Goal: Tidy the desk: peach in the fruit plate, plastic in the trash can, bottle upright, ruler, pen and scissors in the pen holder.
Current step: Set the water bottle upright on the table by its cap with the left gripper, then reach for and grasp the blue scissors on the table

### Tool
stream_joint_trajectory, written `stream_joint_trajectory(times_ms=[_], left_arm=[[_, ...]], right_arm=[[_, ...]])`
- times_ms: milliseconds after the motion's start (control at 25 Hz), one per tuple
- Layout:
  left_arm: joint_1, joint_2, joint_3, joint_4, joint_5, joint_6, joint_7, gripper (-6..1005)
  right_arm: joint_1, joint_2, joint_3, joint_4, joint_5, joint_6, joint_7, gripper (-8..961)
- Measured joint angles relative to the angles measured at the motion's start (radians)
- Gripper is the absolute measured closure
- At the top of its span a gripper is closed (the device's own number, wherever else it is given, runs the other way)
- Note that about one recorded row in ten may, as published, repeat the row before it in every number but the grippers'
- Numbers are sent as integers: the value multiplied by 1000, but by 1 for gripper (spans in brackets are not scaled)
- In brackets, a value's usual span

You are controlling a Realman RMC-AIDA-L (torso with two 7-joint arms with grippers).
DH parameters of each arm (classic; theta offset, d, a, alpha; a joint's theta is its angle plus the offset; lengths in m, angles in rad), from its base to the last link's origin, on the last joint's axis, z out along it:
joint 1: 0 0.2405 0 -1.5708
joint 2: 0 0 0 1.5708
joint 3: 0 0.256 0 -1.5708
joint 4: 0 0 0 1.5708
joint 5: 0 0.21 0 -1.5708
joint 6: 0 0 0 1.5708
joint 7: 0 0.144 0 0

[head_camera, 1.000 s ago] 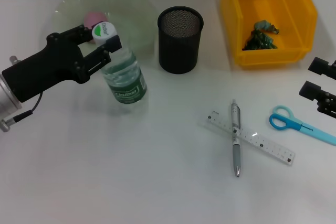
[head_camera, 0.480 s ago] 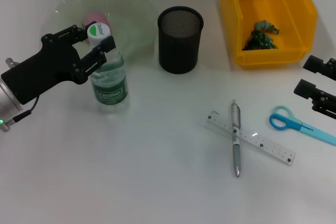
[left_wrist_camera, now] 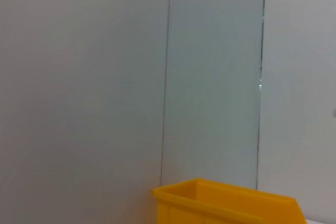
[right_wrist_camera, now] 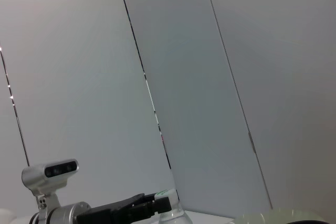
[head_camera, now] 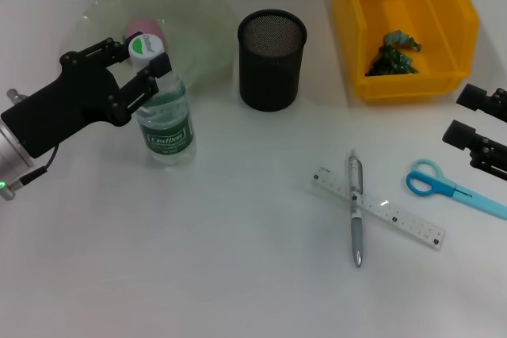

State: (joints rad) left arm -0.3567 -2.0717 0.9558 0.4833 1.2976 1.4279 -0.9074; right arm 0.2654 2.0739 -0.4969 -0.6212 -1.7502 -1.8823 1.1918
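A clear bottle point(head_camera: 166, 128) with a green label and white cap stands upright on the table, just in front of the fruit plate point(head_camera: 194, 5). My left gripper point(head_camera: 145, 55) is shut on its neck below the cap. The pink peach point(head_camera: 143, 24) lies in the pale green plate. The black mesh pen holder point(head_camera: 272, 59) stands mid-table. Green plastic point(head_camera: 392, 53) lies in the yellow bin point(head_camera: 455, 21). The pen point(head_camera: 356, 219) lies across the clear ruler point(head_camera: 396, 215). Blue scissors point(head_camera: 451, 188) lie at the right, just below my open right gripper point(head_camera: 474, 120).
The yellow bin point(left_wrist_camera: 226, 203) also shows in the left wrist view against a grey wall. In the right wrist view my left arm point(right_wrist_camera: 105, 211) and the bottle cap point(right_wrist_camera: 168, 198) appear far off. Bare white table spans the front.
The left gripper carried the bottle leftward toward the plate and brought it from tilted to upright on the table. The right gripper shifted slightly left.
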Motion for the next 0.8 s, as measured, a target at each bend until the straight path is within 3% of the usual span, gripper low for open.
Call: stream_joint_trajectory(times_ms=[560, 800], left_arm=[[2, -1, -32, -44, -39, 7, 2, 396], [26, 3, -32, -43, -81, 91, 2, 293]], right_arm=[[4, 2, 2, 0, 0, -11, -2, 261], [7, 2, 2, 0, 0, -12, -2, 261]])
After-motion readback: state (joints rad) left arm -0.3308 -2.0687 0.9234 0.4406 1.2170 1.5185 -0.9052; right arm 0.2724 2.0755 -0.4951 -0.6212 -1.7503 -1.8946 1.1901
